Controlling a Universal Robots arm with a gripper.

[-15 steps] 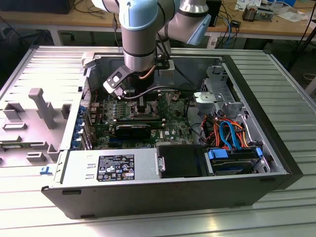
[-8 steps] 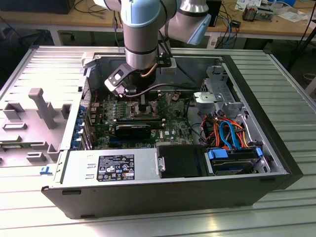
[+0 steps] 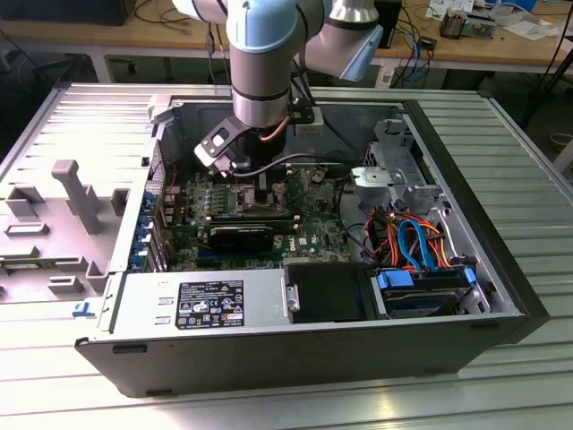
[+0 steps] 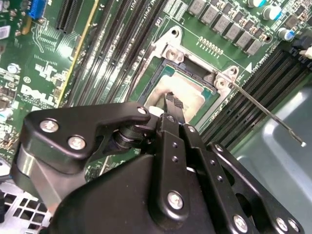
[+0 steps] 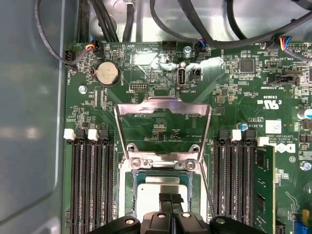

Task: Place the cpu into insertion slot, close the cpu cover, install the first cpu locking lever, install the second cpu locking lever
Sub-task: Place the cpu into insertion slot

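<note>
Nearest you in the exterior view, the grey power supply (image 3: 197, 305) is lying along the near wall of the open computer case (image 3: 269, 354), and the case is resting on the ribbed metal surface (image 3: 510, 143). On the exterior view's left, a grey plastic moulding (image 3: 76, 193) is sitting on that surface beside the case. On the exterior view's right, inside the case, blue and orange cables (image 3: 412, 242) are curling around the drive cage.

Your arm (image 3: 260, 54) is reaching straight down from the far side into the middle of the motherboard (image 3: 313, 235). The pincer (image 3: 262, 199) is standing narrow. In both wrist views its two fingertips (image 5: 165, 198) are pressing close together with only a sliver between them, and they are gripping nothing. They are hovering at, or just touching, the metal top of the cpu (image 5: 155, 187); you cannot tell which.

That cpu (image 4: 192, 95) is sitting flat inside the insertion slot (image 5: 131, 192), framed by its dark rim. The cpu cover (image 5: 163, 104) is standing raised off the slot, hinged at one edge, with green board showing through its window. A thin metal lever (image 4: 265, 111) is sticking out free from a corner of the slot. Black memory slots (image 5: 90, 180) are running along both sides of the slot.
</note>
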